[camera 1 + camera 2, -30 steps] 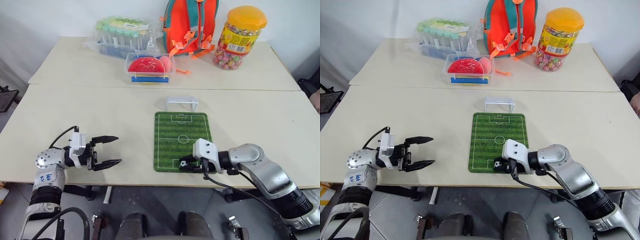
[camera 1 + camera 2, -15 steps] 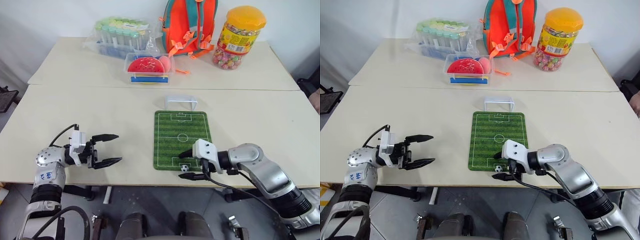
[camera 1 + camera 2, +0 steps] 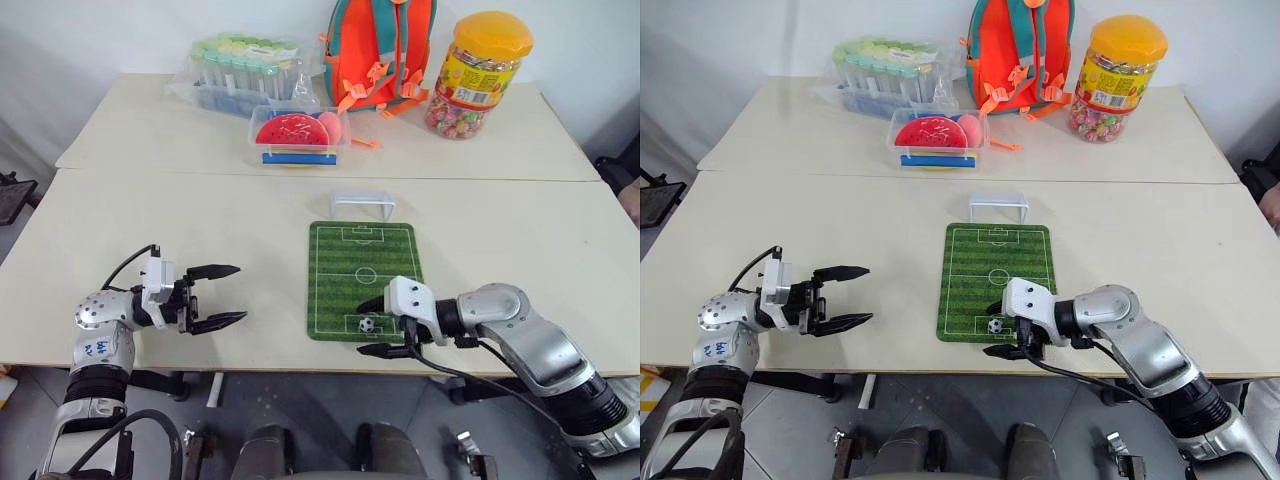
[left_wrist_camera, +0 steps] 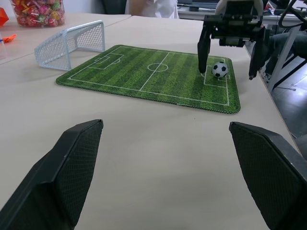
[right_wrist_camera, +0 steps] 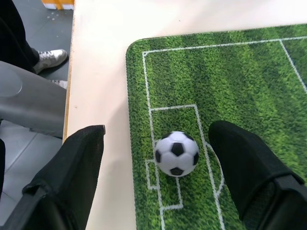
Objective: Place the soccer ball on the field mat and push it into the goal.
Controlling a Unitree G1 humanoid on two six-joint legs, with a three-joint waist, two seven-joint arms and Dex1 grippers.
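Your tiny white ball with black patches [image 3: 367,324] now sits on the flat green striped mat with white pitch lines [image 3: 362,250], in the small box at the mat's near end, free of both black fingers; your right gripper [image 3: 384,326] has its fingers spread wide, one on each side of the ball and touching neither side of it as far as the right wrist view shows; the small white goal frame with pale netting [image 3: 363,206] stands just beyond the mat's far edge, so the whole pitch lies between ball and goal; the risk I see is a stray touch as you reposition: the outer finger hangs off the mat near the beige table's [image 3: 200,230] front edge, and a brush from either finger could send so light a ball sideways or back off the table; a push that is off-centre would probably roll it past the narrow goal, and a hard one may knock the frame away; your left gripper [image 3: 215,296] waits well to the left, fingers apart, holding nothing; compared with a second ago, the right fingers were closed on the ball and have since let it go
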